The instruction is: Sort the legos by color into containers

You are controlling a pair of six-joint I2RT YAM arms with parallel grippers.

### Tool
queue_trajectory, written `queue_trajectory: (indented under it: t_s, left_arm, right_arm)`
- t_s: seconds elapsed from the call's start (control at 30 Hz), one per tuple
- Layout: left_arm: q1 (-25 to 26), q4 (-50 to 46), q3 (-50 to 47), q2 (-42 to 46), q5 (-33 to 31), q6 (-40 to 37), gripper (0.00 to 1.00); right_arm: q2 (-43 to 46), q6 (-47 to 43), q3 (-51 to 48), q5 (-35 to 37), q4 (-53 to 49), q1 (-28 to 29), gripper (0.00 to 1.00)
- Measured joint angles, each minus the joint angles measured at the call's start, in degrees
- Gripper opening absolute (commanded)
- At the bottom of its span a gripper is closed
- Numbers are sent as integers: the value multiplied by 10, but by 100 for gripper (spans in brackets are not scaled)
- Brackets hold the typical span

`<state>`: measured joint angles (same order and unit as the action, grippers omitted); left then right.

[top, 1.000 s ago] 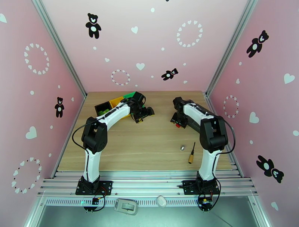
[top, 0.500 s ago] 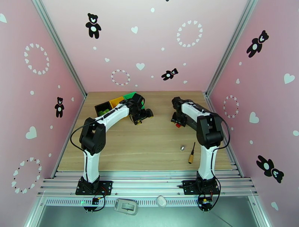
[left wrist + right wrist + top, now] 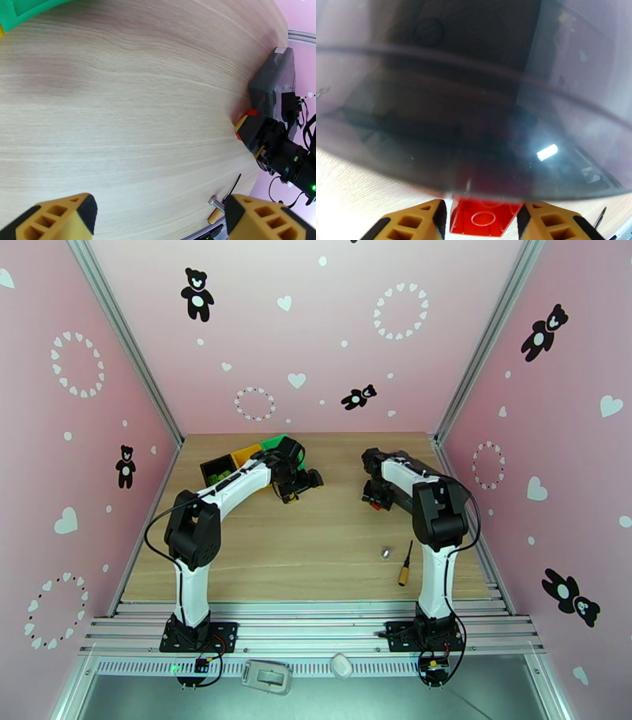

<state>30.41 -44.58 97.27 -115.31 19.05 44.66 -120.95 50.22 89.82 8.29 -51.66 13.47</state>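
Squarely between the orange, black-padded fingertips of the right gripper point(image 3: 484, 214) sits a red brick point(image 3: 484, 220), its hollow underside with one round tube turned toward the wrist camera. The jaws are closed in on it, one pad at each end. From above, the brick point(image 3: 379, 506) shows as a red spot under that gripper point(image 3: 378, 497), low over the right half of the counter point(image 3: 316, 548); whether it touches the wood I cannot tell. Just beside it lies a dark grey tray point(image 3: 272, 75), whose blurred wall looms close ahead in the right wrist view. Well apart, at the far left of the counter, three bins stand joined in a slanted row: the black bin point(image 3: 210, 468), the yellow bin point(image 3: 245, 452) and the green bin point(image 3: 272, 441), with some green pieces point(image 3: 223, 475) lying inside the black one. The left gripper point(image 3: 304, 480) hangs just beside the green bin's end, over bare wood, its jaws spread wide with nothing between them. Near the front right of the counter a screwdriver with a wooden handle lies close to a small metal stub point(image 3: 385, 553).
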Motion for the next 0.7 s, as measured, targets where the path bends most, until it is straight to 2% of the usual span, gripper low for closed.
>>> queue_trajectory:
  t_s: [0.33, 0.53, 0.7]
  left_arm:
    - [-7, 1, -18, 9, -2, 6, 91]
    - [-31, 15, -31, 13, -1, 19, 91]
    - [-79, 34, -41, 19, 5, 33, 91]
  right_arm:
    - [0, 9, 0, -4, 10, 17, 30]
    - [0, 10, 19, -27, 12, 74, 25]
    - [-7, 7, 87, -85, 25, 122, 23]
